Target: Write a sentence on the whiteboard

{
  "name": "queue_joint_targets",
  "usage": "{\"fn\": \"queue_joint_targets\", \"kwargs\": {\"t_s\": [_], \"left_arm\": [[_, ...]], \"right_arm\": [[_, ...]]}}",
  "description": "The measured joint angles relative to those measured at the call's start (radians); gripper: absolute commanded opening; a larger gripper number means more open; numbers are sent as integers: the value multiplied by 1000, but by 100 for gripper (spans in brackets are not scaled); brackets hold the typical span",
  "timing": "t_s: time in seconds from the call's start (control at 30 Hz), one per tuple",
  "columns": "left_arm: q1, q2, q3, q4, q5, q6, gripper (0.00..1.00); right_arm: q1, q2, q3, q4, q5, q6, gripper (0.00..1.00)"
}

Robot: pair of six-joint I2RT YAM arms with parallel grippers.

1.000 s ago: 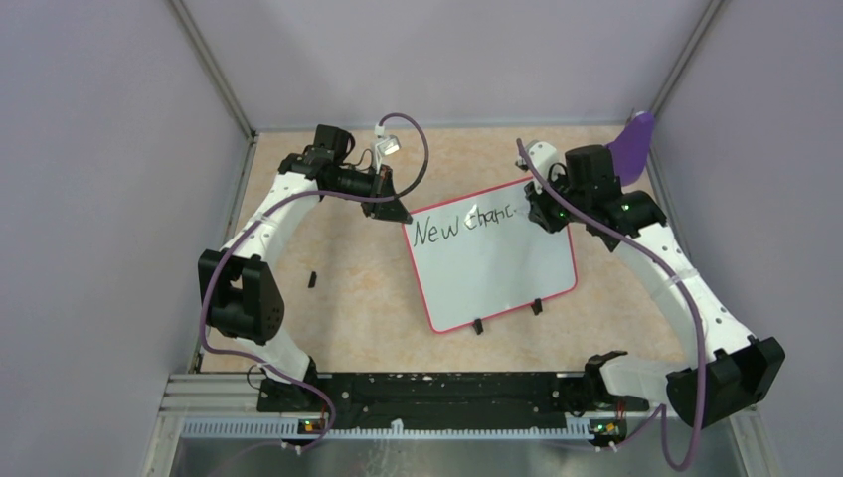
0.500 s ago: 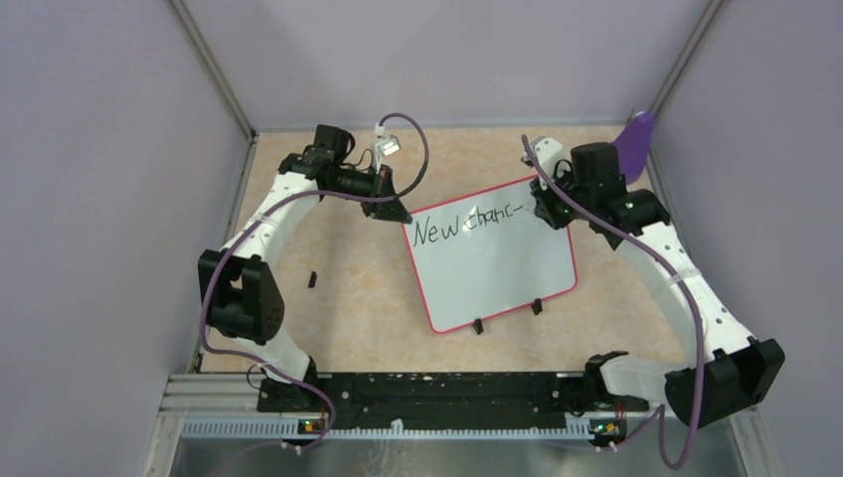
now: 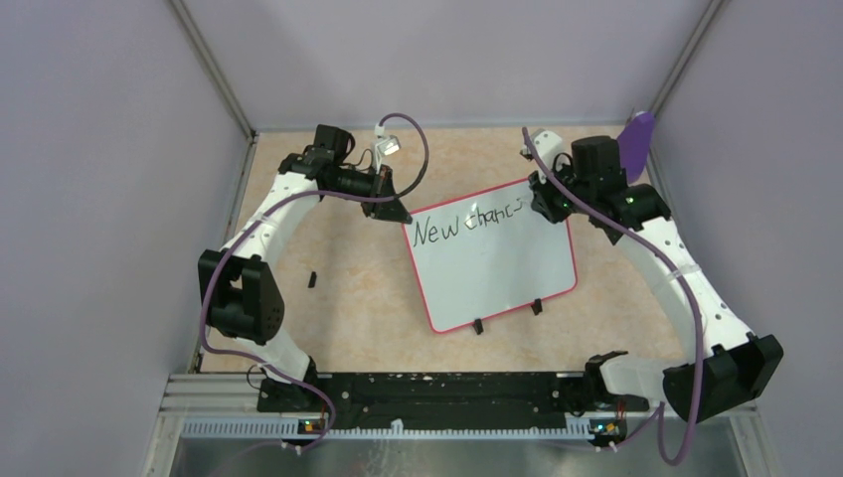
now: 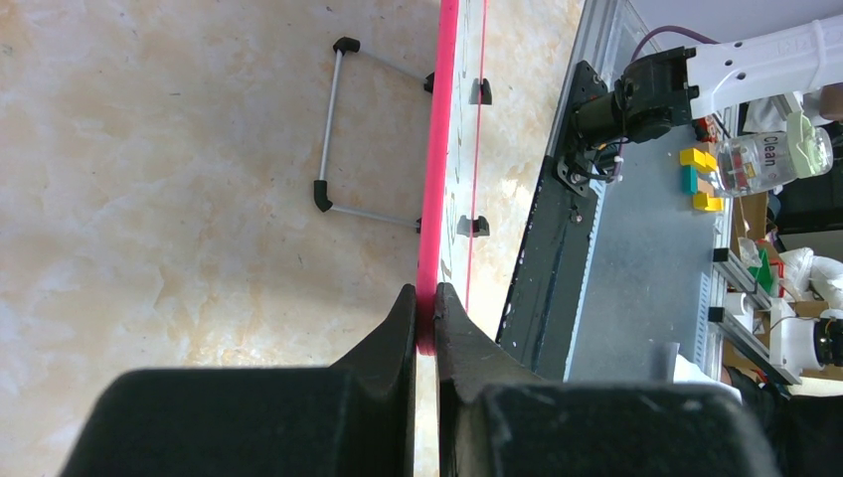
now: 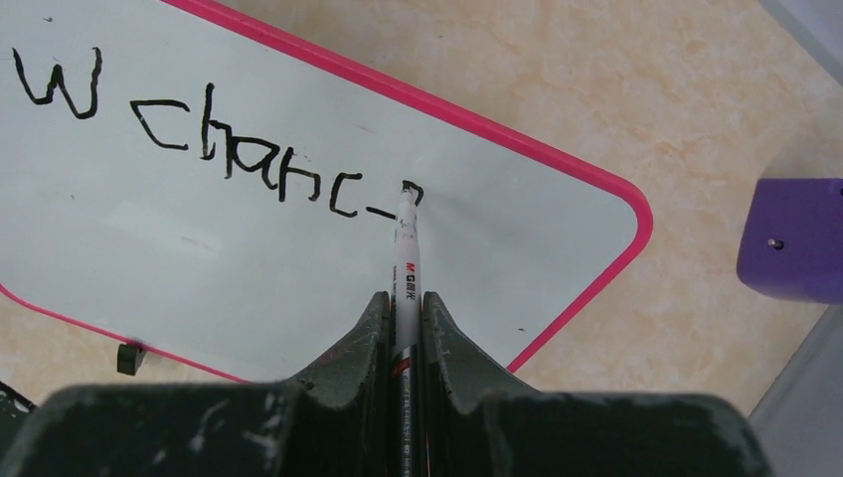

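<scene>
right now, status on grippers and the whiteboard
Copy: left gripper shut on whiteboard rim, right gripper shut on marker, tip on board. So far sentence reads "New chanc", unfinished. Beside board a purple object, not in the way.

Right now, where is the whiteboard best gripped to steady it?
Grip the whiteboard by the pink rim at its far left corner, from the left: a wire stand props it, leaving that edge free, where the left end effector pinches it.

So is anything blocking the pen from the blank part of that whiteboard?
Nothing visible does. The marker in the right gripper touches the whiteboard just after "chanc", with bare board beyond and below. The left gripper pinches only the rim at a corner.
</scene>
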Motion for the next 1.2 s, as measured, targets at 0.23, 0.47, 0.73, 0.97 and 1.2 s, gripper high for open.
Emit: {"fn": "queue_joint_targets", "kwargs": {"t_s": [0.23, 0.47, 0.73, 0.97, 1.2], "left_arm": [[0, 0, 0, 0, 1, 0, 0], [0, 0, 0, 0, 0, 0, 0], [0, 0, 0, 0, -3, 0, 0], [0, 0, 0, 0, -3, 0, 0], [0, 0, 0, 1, -3, 0, 0]], "right_arm": [[0, 3, 0, -3, -32, 0, 0], [1, 1, -13, -4, -47, 0, 0], [1, -18, -50, -14, -48, -3, 0], [1, -27, -60, -27, -24, -15, 0], [-2, -31, -60, -33, 12, -27, 0]]}}
